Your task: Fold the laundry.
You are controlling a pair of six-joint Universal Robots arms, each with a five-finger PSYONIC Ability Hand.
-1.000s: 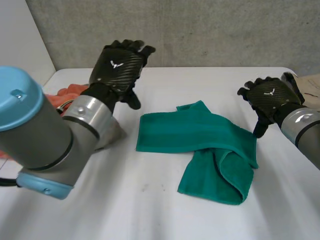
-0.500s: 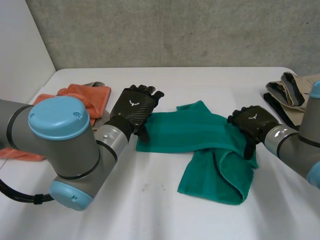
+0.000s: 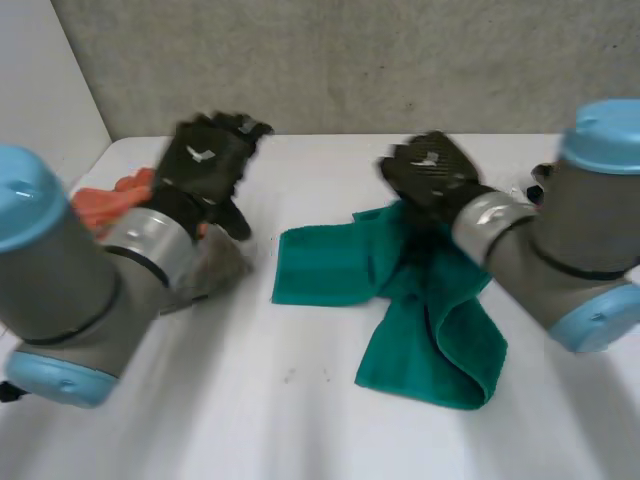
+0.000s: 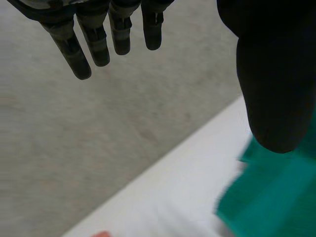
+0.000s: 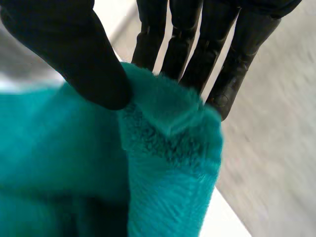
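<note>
A green towel point(image 3: 330, 262) lies crumpled in the middle of the white table point(image 3: 250, 420). My right hand point(image 3: 432, 170) is over its far edge, shut on a fold of the towel. In the right wrist view that fold point(image 5: 168, 163) is pinched between the thumb point(image 5: 79, 54) and the straight fingers. My left hand point(image 3: 205, 160) hangs in the air off the towel's left end, open with nothing in it. In the left wrist view its fingers point(image 4: 98, 44) are straight, and an edge of the green towel point(image 4: 276, 197) lies below the thumb.
An orange cloth point(image 3: 95, 205) lies at the table's left, partly behind my left arm, with a grey cloth point(image 3: 215, 272) beside it. A bit of dark clothing point(image 3: 535, 180) shows behind my right arm. A concrete wall runs along the table's far edge.
My right hand has shut on the towel's right part and carried it left and toward the far edge. My left hand came down to the towel's left edge, then lifted off it.
</note>
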